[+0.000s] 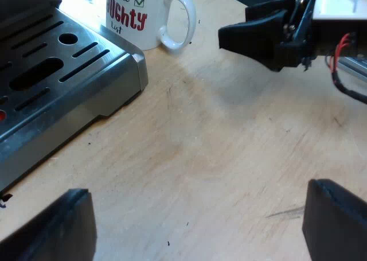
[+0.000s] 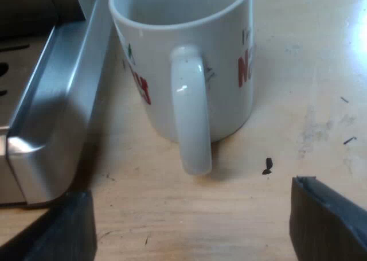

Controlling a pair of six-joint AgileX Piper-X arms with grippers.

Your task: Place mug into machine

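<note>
Count: one desk, one espresso machine, one mug, two grippers.

Desk: pale wood, bare between the machine and the grippers, with faint scratches. A few small dark specks lie on it near the mug's base.

Espresso machine: its base shows as a brushed-steel drip tray with long slots and one round hole. The tray's rounded corner stands just beside the mug. I cannot tell whether the two touch.

Mug: white, with red lettering and a green tick, upright and empty as far as the inside shows. It stands on the desk by the tray corner, not on the tray. Its handle points away from the mug toward the right gripper.

Right gripper: released, fingers wide apart, nothing between them but desk. The handle's lower end sits just ahead of the gap, apart from both fingers. From the left wrist view the same gripper hangs above the desk near the mug's handle, with a clear gap between.

Left gripper: released, fingers spread over bare desk, holding nothing, near the tray's front edge and well apart from the mug.

Nothing stands between the right gripper and the handle.
</note>
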